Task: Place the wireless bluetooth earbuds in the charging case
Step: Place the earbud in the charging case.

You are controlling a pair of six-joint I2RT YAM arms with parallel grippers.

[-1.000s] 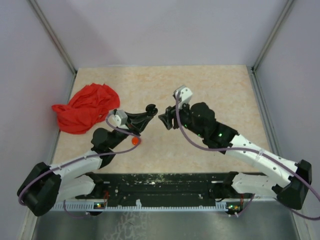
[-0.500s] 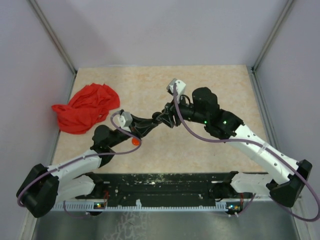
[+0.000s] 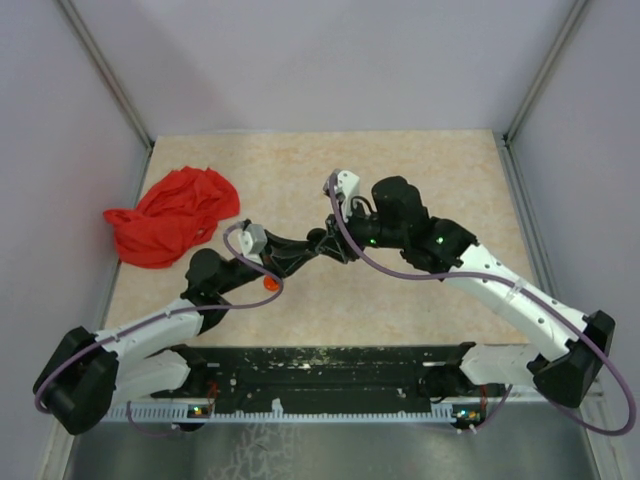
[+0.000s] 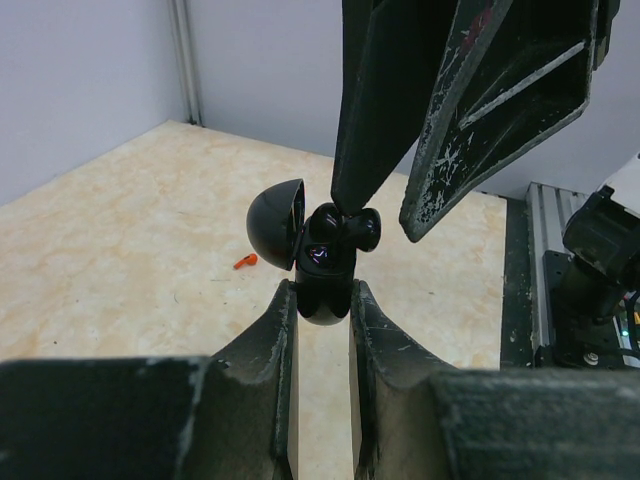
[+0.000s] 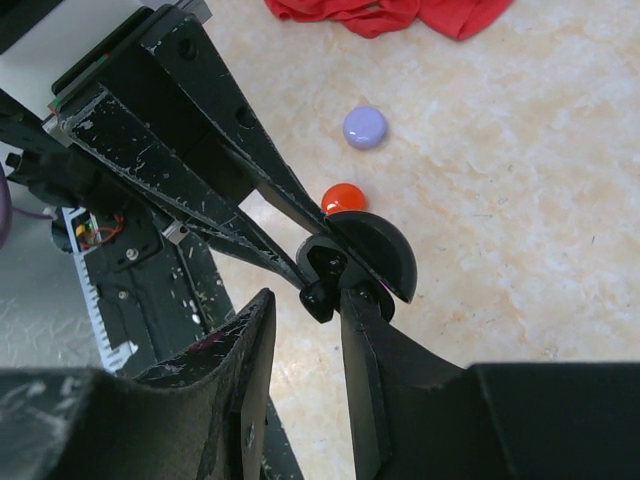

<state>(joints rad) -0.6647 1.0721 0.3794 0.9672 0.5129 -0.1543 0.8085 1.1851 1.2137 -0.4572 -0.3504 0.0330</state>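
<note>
My left gripper (image 4: 322, 290) (image 3: 312, 243) is shut on the black charging case (image 4: 325, 290), holding it above the table with its domed lid (image 4: 275, 225) open. My right gripper (image 5: 308, 295) (image 3: 335, 238) reaches in from above. Its jaws stand a little apart at the case mouth. A black earbud (image 5: 320, 297) (image 4: 365, 228) sits at the case opening between the tips, touching one finger. A tiny orange thing (image 4: 245, 262) lies on the table beyond the case.
A red cloth (image 3: 170, 215) lies at the far left of the table. An orange disc (image 5: 343, 197) (image 3: 268, 283) and a lavender disc (image 5: 364, 127) lie on the table under the arms. A black rail (image 3: 320, 370) runs along the near edge.
My right gripper has swung left and down to meet my left gripper, which has shifted slightly. The earbud now rests at the open case.
</note>
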